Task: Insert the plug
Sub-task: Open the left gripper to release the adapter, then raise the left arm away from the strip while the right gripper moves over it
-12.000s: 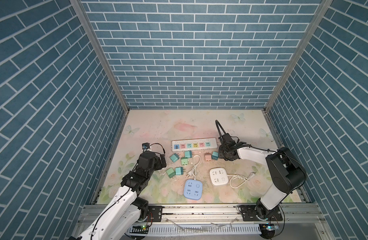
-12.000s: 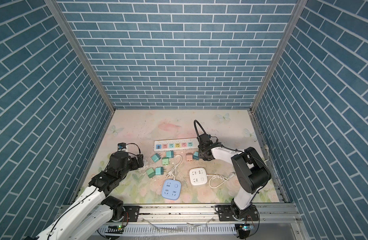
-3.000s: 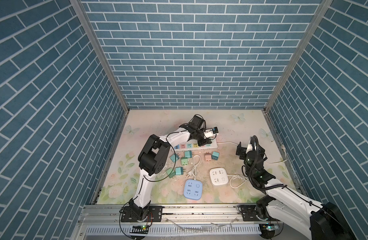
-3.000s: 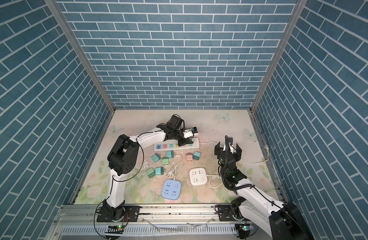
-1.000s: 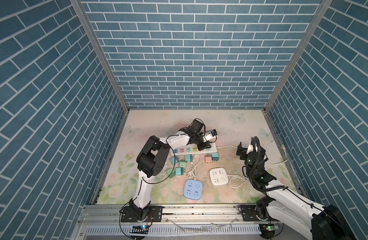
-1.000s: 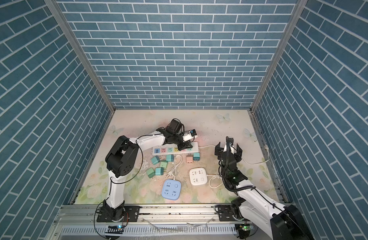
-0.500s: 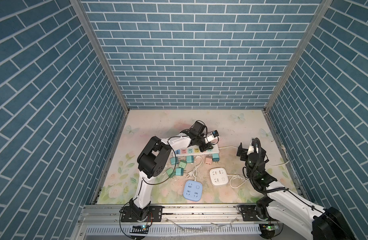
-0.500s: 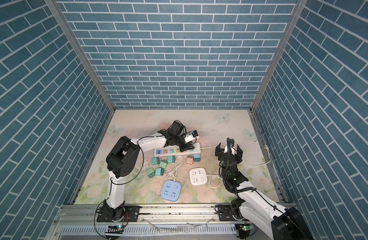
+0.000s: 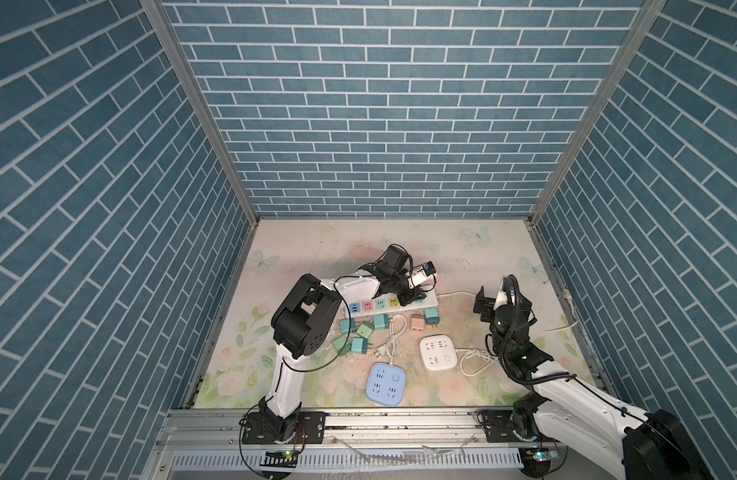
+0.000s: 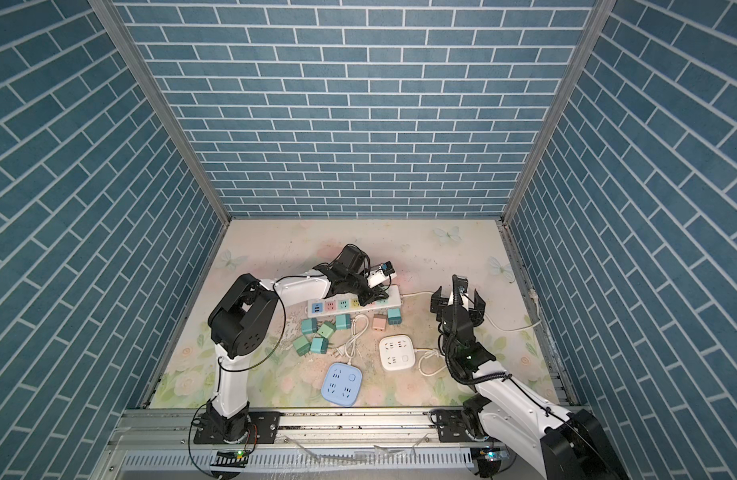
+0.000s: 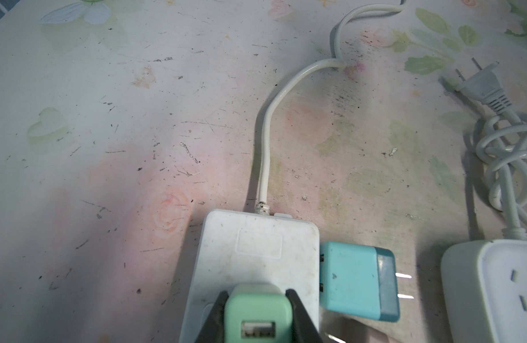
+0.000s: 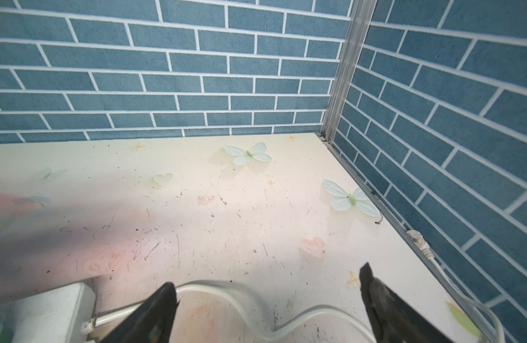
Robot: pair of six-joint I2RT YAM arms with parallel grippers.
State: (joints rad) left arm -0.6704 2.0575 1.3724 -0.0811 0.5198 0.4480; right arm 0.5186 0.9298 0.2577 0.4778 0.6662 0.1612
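Green plug (image 11: 258, 311) (USB end toward wrist) faces strip (image 11: 256, 237); left jaws clamped.

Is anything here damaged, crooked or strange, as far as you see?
Yes. In the left wrist view, the white cable looks intact where it enters the power strip. The table is scratched and speckled with dark marks. The green plug in the left claw looks normal.

On the floral tabletop (image 9: 308, 249), a pale blue square socket block (image 9: 386, 383) lies near the front edge. A white square socket block (image 9: 439, 352) sits just right and farther back, its cord (image 11: 507, 154) knotted beside it. Blue brick walls (image 9: 379, 124) stand around.
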